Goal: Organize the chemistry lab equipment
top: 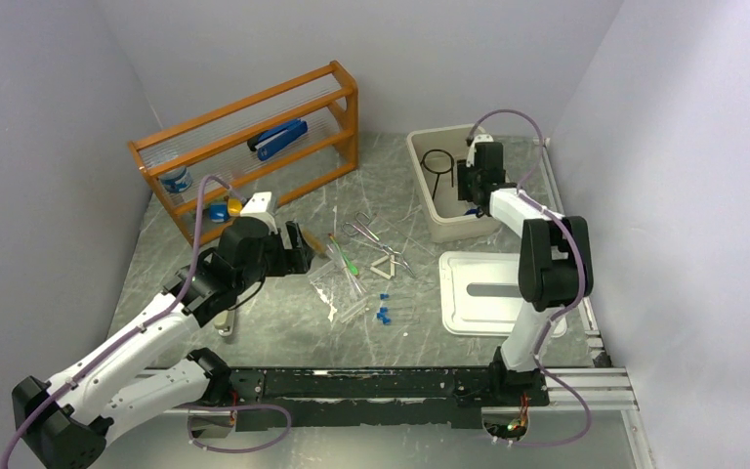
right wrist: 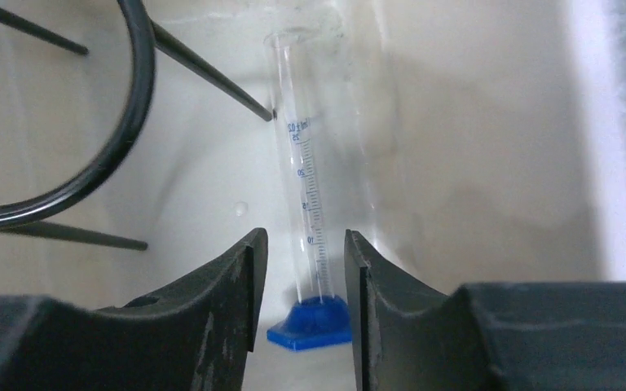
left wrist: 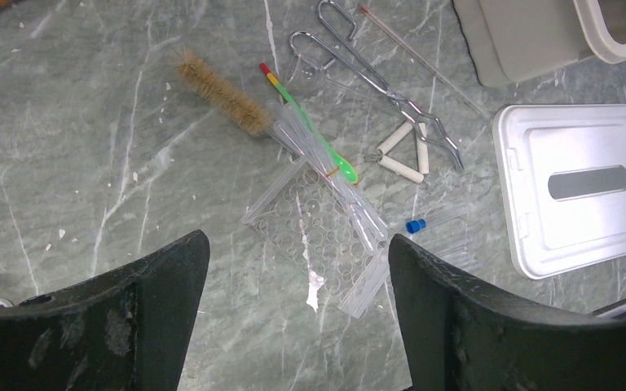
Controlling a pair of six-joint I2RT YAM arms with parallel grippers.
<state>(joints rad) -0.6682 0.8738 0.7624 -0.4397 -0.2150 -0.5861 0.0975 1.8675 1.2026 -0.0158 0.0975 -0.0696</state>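
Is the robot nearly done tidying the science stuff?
Not nearly. Done: the black wire ring stand sits in the bin. In hand: nothing; the right gripper, jaws open, is above a measuring cylinder lying there. Left: metal tweezers, white triangle, tube rack and blue-capped tubes lie on the table near the open left gripper.

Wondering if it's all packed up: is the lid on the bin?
No, the lid lies flat beside the bin, not on it.

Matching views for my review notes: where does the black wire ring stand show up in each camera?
Top external: black wire ring stand inside the bin, upper right of centre.
Left wrist: not in it; only the bin's corner shows, top right.
Right wrist: left side, standing in the bin.
Shared landmark: the bin.
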